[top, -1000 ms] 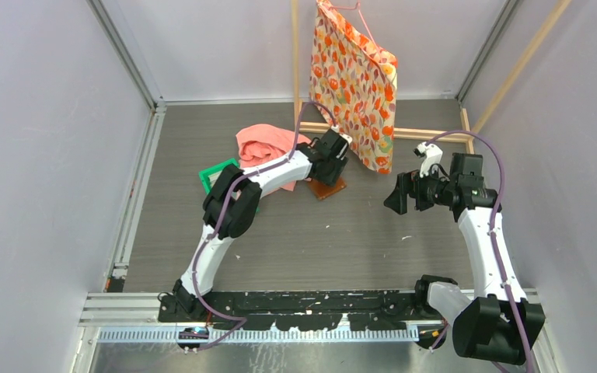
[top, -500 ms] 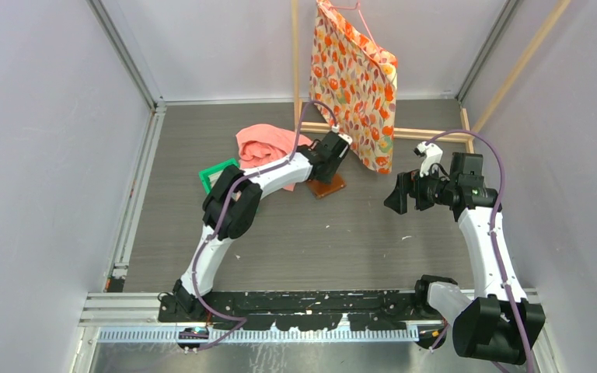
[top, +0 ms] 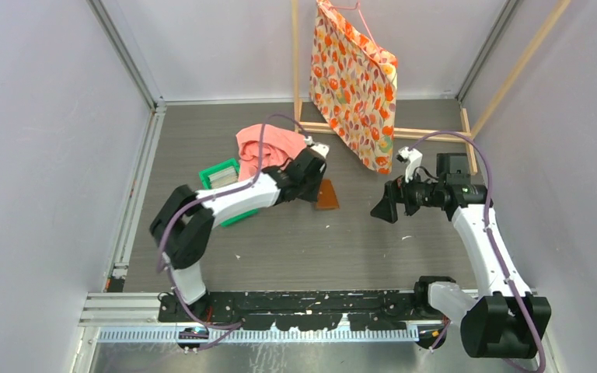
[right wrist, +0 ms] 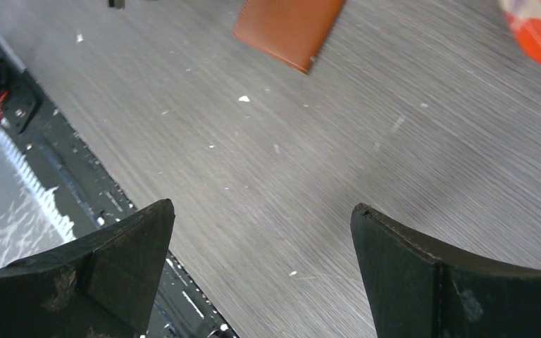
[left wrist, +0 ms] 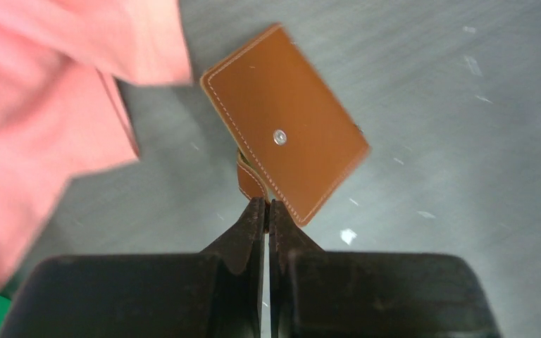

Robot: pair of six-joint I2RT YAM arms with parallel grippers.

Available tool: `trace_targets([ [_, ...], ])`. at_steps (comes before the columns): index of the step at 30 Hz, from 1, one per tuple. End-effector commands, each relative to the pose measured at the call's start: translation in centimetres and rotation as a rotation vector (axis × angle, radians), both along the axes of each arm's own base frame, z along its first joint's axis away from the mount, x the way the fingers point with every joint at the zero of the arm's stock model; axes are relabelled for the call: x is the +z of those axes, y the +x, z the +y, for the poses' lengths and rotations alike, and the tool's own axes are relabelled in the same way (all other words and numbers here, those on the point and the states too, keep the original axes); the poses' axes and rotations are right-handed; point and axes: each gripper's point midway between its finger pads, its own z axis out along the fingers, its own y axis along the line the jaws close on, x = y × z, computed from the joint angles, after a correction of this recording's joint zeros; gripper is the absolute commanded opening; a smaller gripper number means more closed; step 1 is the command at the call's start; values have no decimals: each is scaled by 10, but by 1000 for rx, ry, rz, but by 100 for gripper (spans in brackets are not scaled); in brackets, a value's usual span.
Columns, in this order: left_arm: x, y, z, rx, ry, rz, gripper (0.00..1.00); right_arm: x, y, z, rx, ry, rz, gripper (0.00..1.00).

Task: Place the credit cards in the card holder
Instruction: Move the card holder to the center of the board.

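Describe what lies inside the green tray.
Pale cards lie in the far part of the tray. The left arm crosses over its near part, so anything there is hidden.

The left elbow (top: pixel 180 227) has swung down to the left and nearer, uncovering more of the tray (top: pixel 219 176). The left fingers (left wrist: pixel 252 229), pressed together, have drawn back left with the strap of the wallet (top: pixel 328 194), which is now slightly nearer and turned. The right fingers (right wrist: pixel 113 267) have drifted left and nearer, toward the wallet
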Motion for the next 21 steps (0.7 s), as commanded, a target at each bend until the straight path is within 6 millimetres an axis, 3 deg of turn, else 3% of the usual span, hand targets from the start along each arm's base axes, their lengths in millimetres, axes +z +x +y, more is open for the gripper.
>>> trace_targets([
  [1, 45, -36, -28, 108, -366, 35, 0, 11, -9, 28, 146, 66, -18, 100],
  [6, 45, -77, -29, 182, -678, 120, 0, -3, -14, 51, 220, 75, 60, 97],
  [10, 43, -97, -32, 175, -779, 158, 0, -21, -15, 73, 270, 51, 137, 91],
  [16, 42, -119, -39, 167, -875, 198, 0, -54, -6, 94, 286, -108, 204, 82],
  [21, 54, -129, -38, 167, -999, 211, 0, -63, -7, 111, 320, -159, 201, 80],
])
